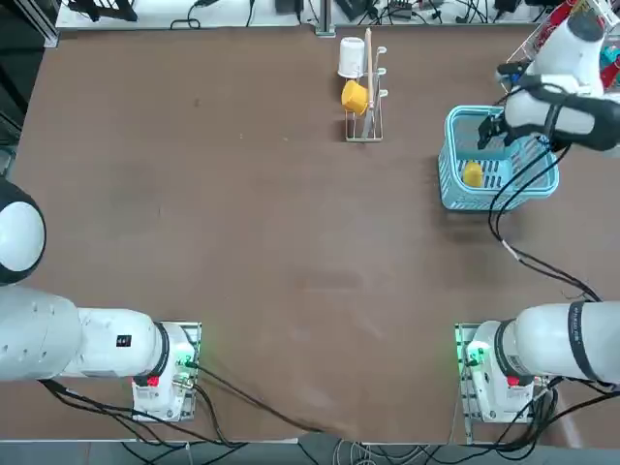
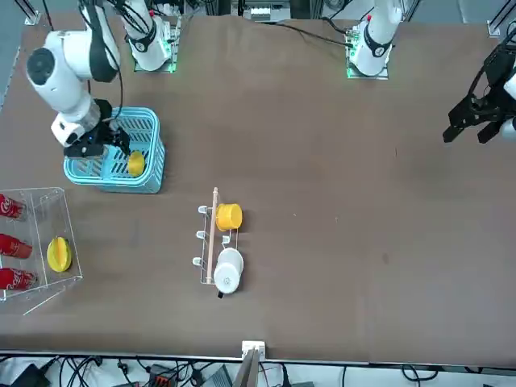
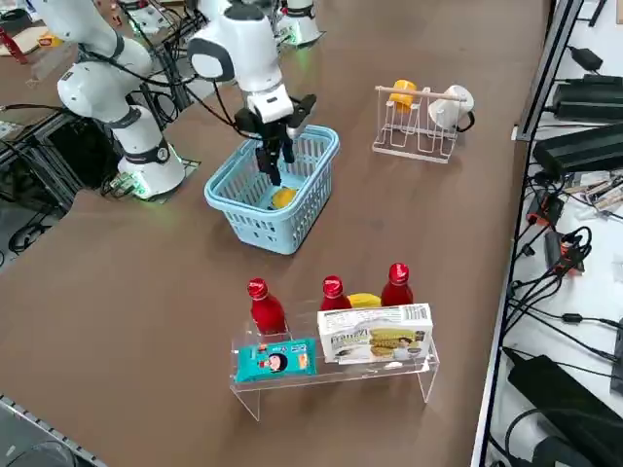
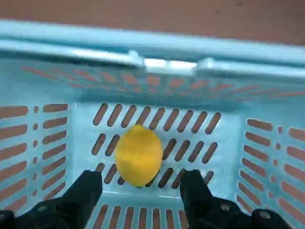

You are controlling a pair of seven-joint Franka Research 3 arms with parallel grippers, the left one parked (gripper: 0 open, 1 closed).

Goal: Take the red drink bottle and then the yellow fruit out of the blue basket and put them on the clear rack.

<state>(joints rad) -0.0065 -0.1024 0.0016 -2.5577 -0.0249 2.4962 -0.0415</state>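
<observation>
The blue basket (image 1: 484, 201) (image 2: 113, 181) (image 3: 258, 229) stands at the table's right side. Only the yellow fruit (image 1: 472, 174) (image 2: 135, 164) (image 3: 283, 197) (image 4: 138, 155) shows on its slotted floor (image 4: 157, 47). My right gripper (image 1: 492, 131) (image 2: 113, 145) (image 3: 272, 170) (image 4: 142, 179) reaches down inside the basket, open, with its fingers (image 4: 90, 183) still well above the fruit and not touching it. Three red bottles (image 3: 265, 306) (image 3: 334, 292) (image 3: 396, 284) (image 2: 10, 207) stand upright on the clear rack (image 3: 428, 365) (image 2: 40, 197); I cannot tell which one is the task's red drink bottle.
A larger yellow fruit (image 2: 58, 253) (image 3: 364, 301), a blue packet (image 3: 275, 360) and a white box (image 3: 375, 342) are also on the rack. A metal peg stand (image 1: 364, 116) at the table's far middle carries a yellow cup (image 1: 355, 95) and a white cup (image 1: 351, 56).
</observation>
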